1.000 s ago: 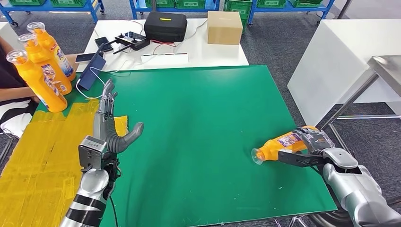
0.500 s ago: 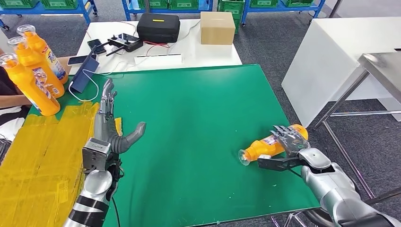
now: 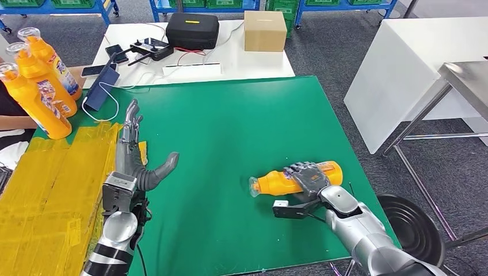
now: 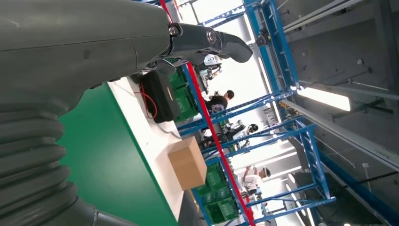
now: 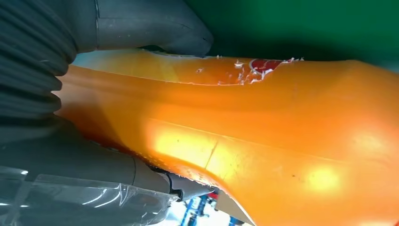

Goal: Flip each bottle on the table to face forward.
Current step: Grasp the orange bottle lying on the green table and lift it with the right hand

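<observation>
An orange bottle (image 3: 269, 181) lies on its side on the green mat (image 3: 230, 126), near the front right, its clear cap pointing left. My right hand (image 3: 308, 177) grips it around the middle, fingers wrapped over the top. In the right wrist view the orange bottle (image 5: 263, 136) lies close against the thumb and fingers. My left hand (image 3: 133, 156) stands upright and open over the mat's left part, holding nothing; only its thumb is spread. Three orange bottles (image 3: 40, 86) stand upright at the far left.
Yellow taped sheeting (image 3: 52, 190) covers the table's left side. Behind the mat, a white table holds a black case (image 3: 192, 30), a cardboard box (image 3: 265, 30) and a controller (image 3: 151, 49); a blue device (image 3: 101, 91) with cables stands on the mat's back left corner. A person's arm (image 3: 11, 121) lies at the left edge.
My right hand has carried the lying bottle left, from the mat's right edge further onto the mat. The camera has shifted slightly. My left hand keeps its pose.
</observation>
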